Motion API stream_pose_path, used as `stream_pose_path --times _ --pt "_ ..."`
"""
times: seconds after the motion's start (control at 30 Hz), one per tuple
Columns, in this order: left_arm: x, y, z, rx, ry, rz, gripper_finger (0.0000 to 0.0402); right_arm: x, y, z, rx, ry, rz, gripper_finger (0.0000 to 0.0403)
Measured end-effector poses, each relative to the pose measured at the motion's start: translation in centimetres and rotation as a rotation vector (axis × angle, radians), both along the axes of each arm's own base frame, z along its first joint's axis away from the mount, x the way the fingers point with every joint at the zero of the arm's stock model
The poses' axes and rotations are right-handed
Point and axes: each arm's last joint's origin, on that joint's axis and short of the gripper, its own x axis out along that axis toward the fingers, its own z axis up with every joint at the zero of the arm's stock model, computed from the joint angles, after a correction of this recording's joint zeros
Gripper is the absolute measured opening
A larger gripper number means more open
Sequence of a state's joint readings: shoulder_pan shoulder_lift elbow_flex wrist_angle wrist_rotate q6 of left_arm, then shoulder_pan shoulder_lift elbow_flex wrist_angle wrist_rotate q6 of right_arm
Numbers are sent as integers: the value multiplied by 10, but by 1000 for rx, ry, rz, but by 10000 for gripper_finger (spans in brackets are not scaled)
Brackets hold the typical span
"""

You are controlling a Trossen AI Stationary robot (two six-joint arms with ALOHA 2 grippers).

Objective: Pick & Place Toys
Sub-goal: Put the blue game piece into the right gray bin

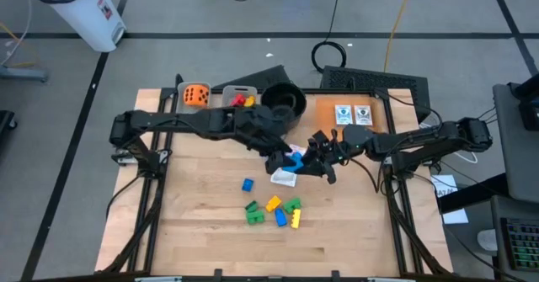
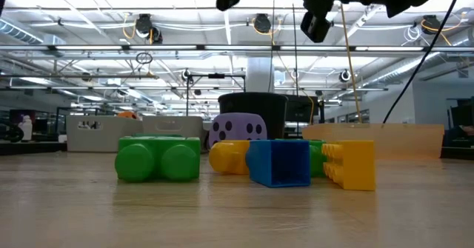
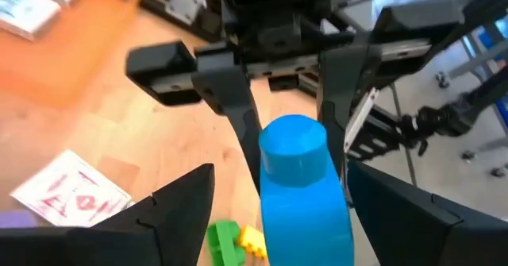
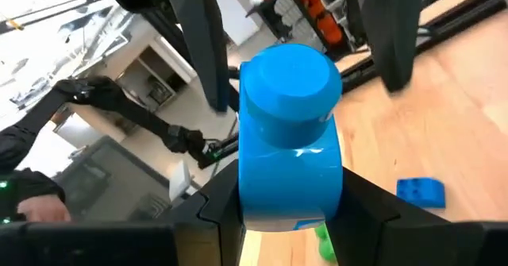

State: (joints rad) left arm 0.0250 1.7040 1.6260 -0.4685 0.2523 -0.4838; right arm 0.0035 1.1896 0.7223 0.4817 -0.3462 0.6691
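Midair, right tool clamps blue block; left tool open around it

Two dark, jointed, cabled arms

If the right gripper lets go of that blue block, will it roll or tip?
Probably tip: the blue block looks taller than wide, with a round stud on its end. Its glossy plastic may slip. The right gripper clamps it; the left gripper stands open around it.
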Motion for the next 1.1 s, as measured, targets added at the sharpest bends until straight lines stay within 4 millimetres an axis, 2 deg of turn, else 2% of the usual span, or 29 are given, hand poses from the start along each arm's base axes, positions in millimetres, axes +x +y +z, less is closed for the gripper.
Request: stream_pose_path --times 0.13,0.4,0.6,1.1 --pt "10 0 -15 -25 41 -20 296 -1 2 -4 3 43 36 131" --pt "22 -2 -32 -105 75 -104 296 -2 3 -9 8 99 80 131" --pt "26 -2 -39 -139 97 -118 292 -2 3 -10 7 101 80 131" --pt "24 4 -36 -168 89 -132 139 -3 3 -13 -8 131 76 131"
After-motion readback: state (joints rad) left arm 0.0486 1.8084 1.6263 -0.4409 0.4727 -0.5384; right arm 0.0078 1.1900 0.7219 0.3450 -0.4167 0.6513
